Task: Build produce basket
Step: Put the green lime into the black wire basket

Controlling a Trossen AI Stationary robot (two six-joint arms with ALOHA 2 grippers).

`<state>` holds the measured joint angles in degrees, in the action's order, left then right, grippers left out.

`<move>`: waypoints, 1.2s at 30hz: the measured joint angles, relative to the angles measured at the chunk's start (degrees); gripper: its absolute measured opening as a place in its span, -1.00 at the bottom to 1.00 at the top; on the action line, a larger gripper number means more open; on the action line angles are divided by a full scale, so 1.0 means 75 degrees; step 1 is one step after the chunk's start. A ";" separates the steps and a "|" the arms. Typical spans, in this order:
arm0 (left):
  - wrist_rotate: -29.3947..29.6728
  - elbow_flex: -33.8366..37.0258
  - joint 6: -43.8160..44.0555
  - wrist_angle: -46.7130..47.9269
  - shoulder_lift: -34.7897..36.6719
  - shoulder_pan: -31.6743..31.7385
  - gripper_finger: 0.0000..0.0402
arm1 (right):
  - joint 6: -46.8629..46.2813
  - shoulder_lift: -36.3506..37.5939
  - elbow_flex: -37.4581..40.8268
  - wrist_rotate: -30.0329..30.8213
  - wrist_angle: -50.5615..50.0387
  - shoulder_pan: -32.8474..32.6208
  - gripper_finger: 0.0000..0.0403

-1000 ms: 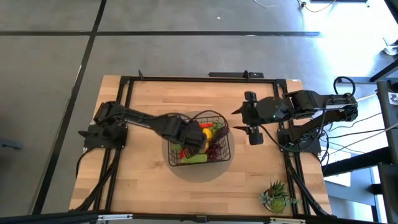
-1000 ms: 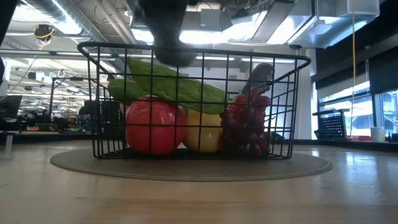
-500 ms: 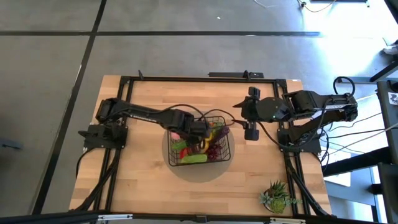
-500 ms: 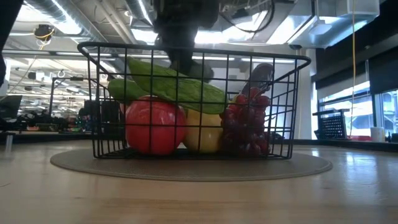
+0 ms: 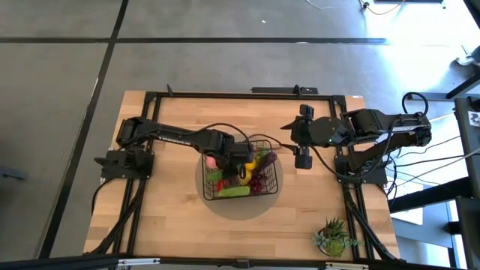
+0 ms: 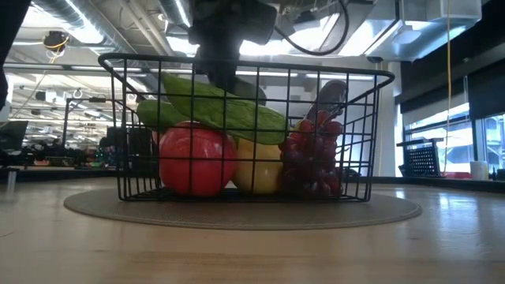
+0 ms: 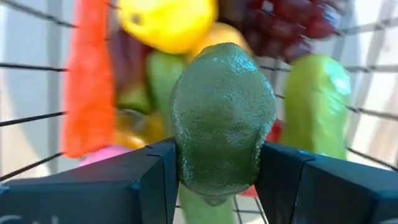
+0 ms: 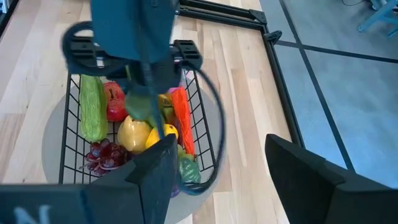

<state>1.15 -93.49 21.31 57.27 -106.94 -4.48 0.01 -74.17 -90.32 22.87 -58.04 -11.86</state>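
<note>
The black wire basket [image 5: 278, 178] stands on a round grey mat at the table's middle. In it lie a red tomato [image 6: 193, 160], a cucumber [image 6: 229, 110], a lemon [image 6: 259, 170], dark red grapes [image 6: 316, 158], an eggplant [image 6: 331, 93] and a red chilli [image 7: 90, 81]. My left gripper [image 5: 238, 160] hangs over the basket's middle, shut on a dark green lime [image 7: 224, 118]. My right gripper [image 5: 302, 155] hovers open, to the right of the basket and above the table, with nothing between its fingers. My left gripper pinches the lime's two opposite sides [image 7: 183, 155] between its two fingers [image 7: 155, 177]. The fingers point steeply down from above. The lime sticks out past the fingertips and is held above the pile of produce, at about the height of the basket's rim [image 6: 237, 61].
A spiky green potted plant [image 5: 331, 236] stands near the table's front right corner. A black frame [image 5: 225, 95] runs along the table's far edge and sides. Bare wood lies in front of the basket and to its left.
My left gripper has swung a little toward the table's far right and sunk toward the basket's opening, rolling its wrist, with the lime still between its fingers. My right gripper has turned slightly in place. The produce in the basket has not moved.
</note>
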 joint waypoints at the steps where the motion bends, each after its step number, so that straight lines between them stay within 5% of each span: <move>1: -0.0163 0.0000 -0.0123 -0.0001 0.0000 -0.0038 -0.33 | 0.0000 0.0000 0.0000 0.0000 0.0000 0.0000 0.17; 13: -0.0251 0.0003 -0.0920 -0.0034 -0.0109 -0.0435 -0.29 | 0.0002 0.0000 0.0000 0.0000 -0.0003 0.0000 0.17; 18: 0.0202 0.0003 -0.0548 -0.0040 -0.0099 -0.0389 -0.23 | 0.0000 0.0000 0.0000 -0.0003 -0.0006 0.0000 0.17; 36: -0.0120 0.0003 -0.0725 -0.0076 -0.0099 -0.0415 -0.22 | -0.0136 0.0000 0.0000 -0.0078 0.0005 0.0000 0.17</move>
<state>0.25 -93.47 15.88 56.70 -107.68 -7.60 -1.01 -74.17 -90.32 22.29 -58.00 -11.86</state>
